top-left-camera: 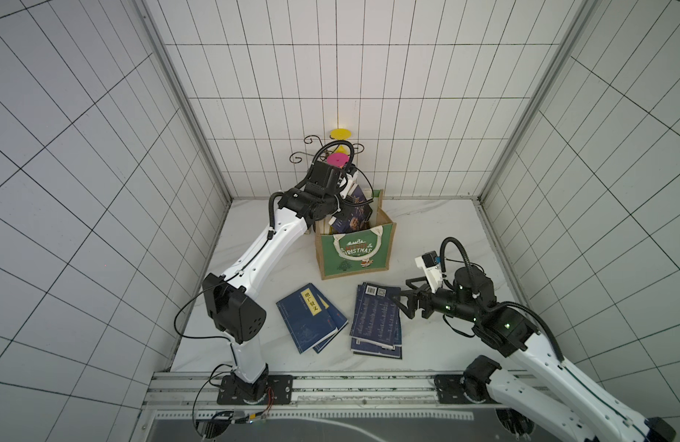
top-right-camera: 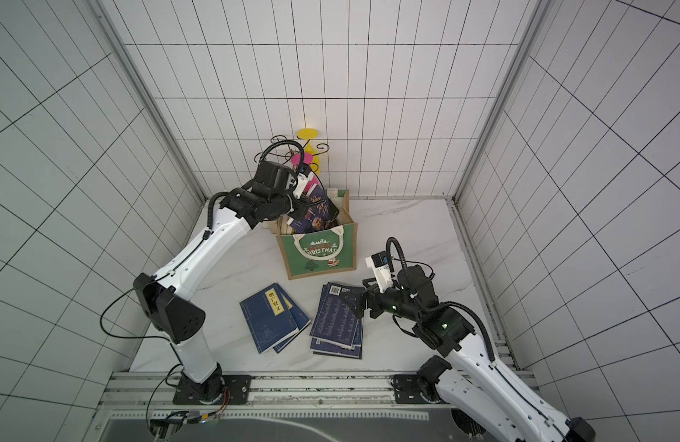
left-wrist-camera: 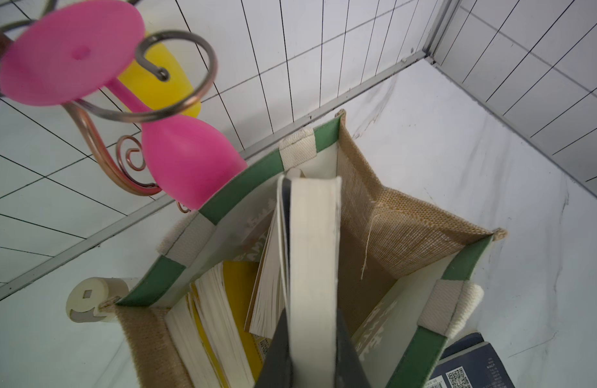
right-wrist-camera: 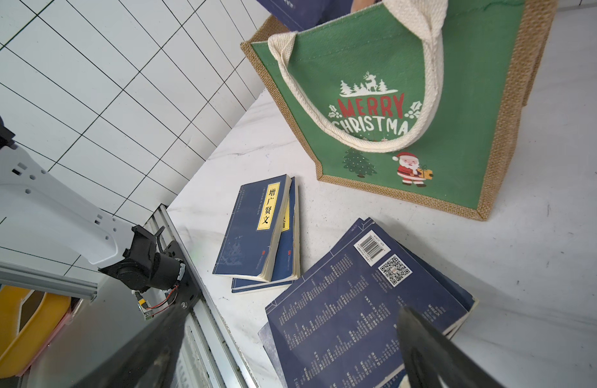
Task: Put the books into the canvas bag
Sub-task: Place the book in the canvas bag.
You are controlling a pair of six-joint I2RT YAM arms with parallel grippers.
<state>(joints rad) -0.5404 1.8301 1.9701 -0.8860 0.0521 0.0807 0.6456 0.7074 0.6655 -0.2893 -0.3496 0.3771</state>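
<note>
Leftmost on the bench (top-left-camera: pixel 419 225), at the bag's 7 o'clock, is a pair of navy books (top-left-camera: pixel 306 319). They lie flat, yellow label up, long axis running 11 to 5.

The left jaws are pinched tight on a dark illustrated book (top-left-camera: pixel 353 212). It stands nearly upright, top leaning toward 1 o'clock and lower end dipped into the mouth of the canvas bag (top-left-camera: pixel 353 252). More books (left-wrist-camera: pixel 220 319) stand on edge inside.

Right behind the bag at 12 o'clock, a wire rack (left-wrist-camera: pixel 213 72) with a pink goblet (top-left-camera: pixel 337 159) and a yellow goblet (top-left-camera: pixel 340 134) crowds the wrist.

At the bag's 6 o'clock is a pile of navy books (top-left-camera: pixel 376 325), barcode up, long axis 12 to 6. The right jaws gape wide with nothing in them, at the pile's 2 o'clock corner. They don't touch.
</note>
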